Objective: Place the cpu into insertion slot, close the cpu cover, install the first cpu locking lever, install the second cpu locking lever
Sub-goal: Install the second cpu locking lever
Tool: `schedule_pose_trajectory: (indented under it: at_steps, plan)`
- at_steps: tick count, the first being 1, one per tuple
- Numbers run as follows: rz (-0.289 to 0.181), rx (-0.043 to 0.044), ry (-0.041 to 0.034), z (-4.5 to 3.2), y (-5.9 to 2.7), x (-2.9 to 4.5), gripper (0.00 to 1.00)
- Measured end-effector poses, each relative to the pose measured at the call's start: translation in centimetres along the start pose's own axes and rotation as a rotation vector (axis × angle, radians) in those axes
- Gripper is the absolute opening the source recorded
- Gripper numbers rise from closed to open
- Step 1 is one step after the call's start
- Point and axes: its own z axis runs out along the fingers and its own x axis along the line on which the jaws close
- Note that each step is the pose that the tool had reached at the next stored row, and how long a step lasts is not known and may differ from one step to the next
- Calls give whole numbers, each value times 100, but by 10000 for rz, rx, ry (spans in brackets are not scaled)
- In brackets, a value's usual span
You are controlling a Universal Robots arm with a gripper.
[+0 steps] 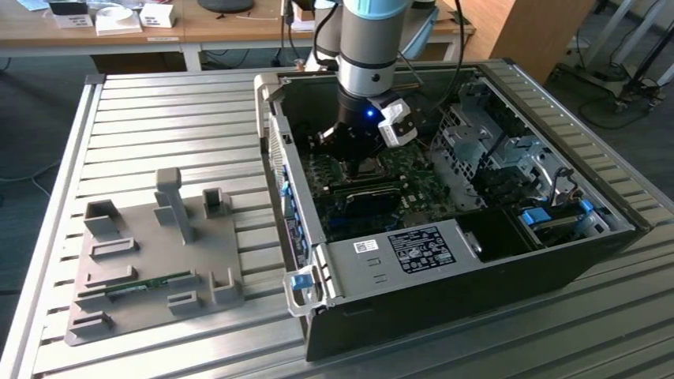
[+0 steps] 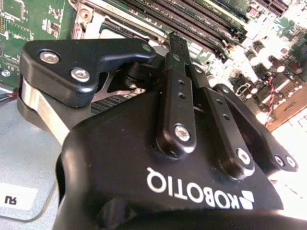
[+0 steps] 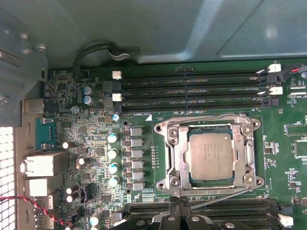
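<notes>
In the first wrist view the cpu (image 3: 211,155), silver-grey and square, lies flat in the insertion slot (image 3: 211,182) on the green board. The cpu cover (image 3: 175,154), a silver frame, lies down around it with the chip showing through its window. One thin wire lever (image 3: 206,116) runs along the socket's far edge. Another lever (image 3: 230,195) lies slanted along the near edge, just off the fingertips. My gripper (image 3: 180,208) is shut with nothing in it. In the exterior view the gripper (image 1: 358,164) reaches down into the open computer case (image 1: 443,300) over the socket.
Long black memory slots (image 3: 192,88) flank the socket. Capacitors (image 3: 113,153) and rear ports (image 3: 41,165) stand beside it, with red and black wires (image 3: 29,201) nearby. A drive cage (image 1: 495,150) fills the case's right. A grey fixture plate (image 1: 158,260) lies on the slatted table.
</notes>
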Motion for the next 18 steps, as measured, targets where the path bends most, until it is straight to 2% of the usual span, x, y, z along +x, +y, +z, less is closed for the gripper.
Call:
schedule_pose_trajectory:
  at_steps: [6,18]
  plan:
    - [0,-2,-6,4,0,1,10]
    - [0,-2,-7,55,-2,52,10]
